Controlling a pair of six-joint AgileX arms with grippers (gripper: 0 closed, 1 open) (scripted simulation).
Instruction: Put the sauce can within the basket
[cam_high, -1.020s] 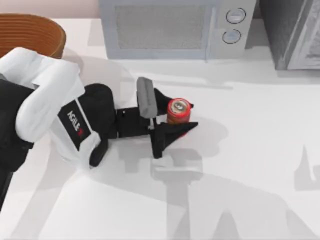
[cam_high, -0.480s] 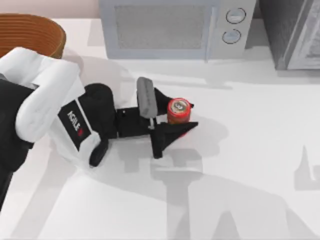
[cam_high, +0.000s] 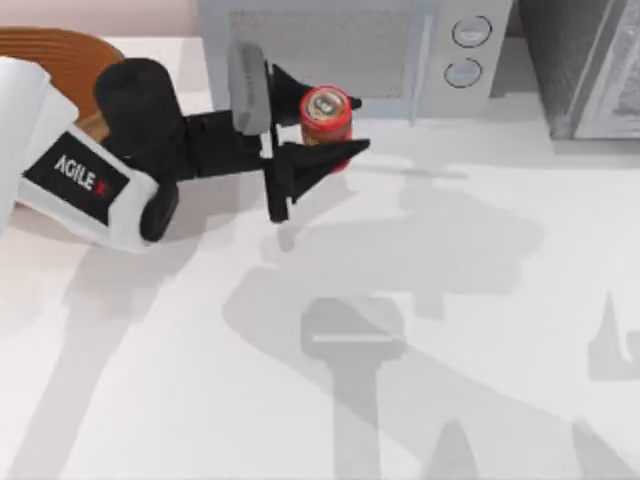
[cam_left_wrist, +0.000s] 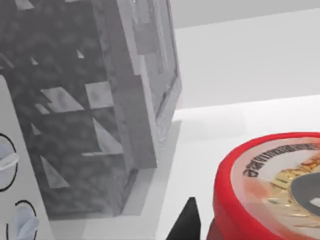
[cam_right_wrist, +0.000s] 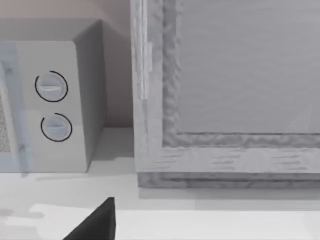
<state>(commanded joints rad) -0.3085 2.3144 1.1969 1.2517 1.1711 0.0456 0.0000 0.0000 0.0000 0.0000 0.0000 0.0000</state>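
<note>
White table (cam_high: 480, 300) runs across the scene, with the basket (cam_high: 70, 48) at its far left corner, partly under the left arm, and a microwave (cam_high: 350, 50) against the back edge. Just right of the basket, the left gripper (cam_high: 318, 122) holds the sauce can (cam_high: 326, 112) upright above the table in front of the microwave, its jaws closed on the red side wall and opened only as wide as the can. I judge the can small, light and stiff, but smooth and maybe slippery, so a firm hold at mid-height on the side seems best; the right gripper (cam_right_wrist: 92, 222) is parked facing the grey cabinet, and I cannot tell its jaws.
</note>
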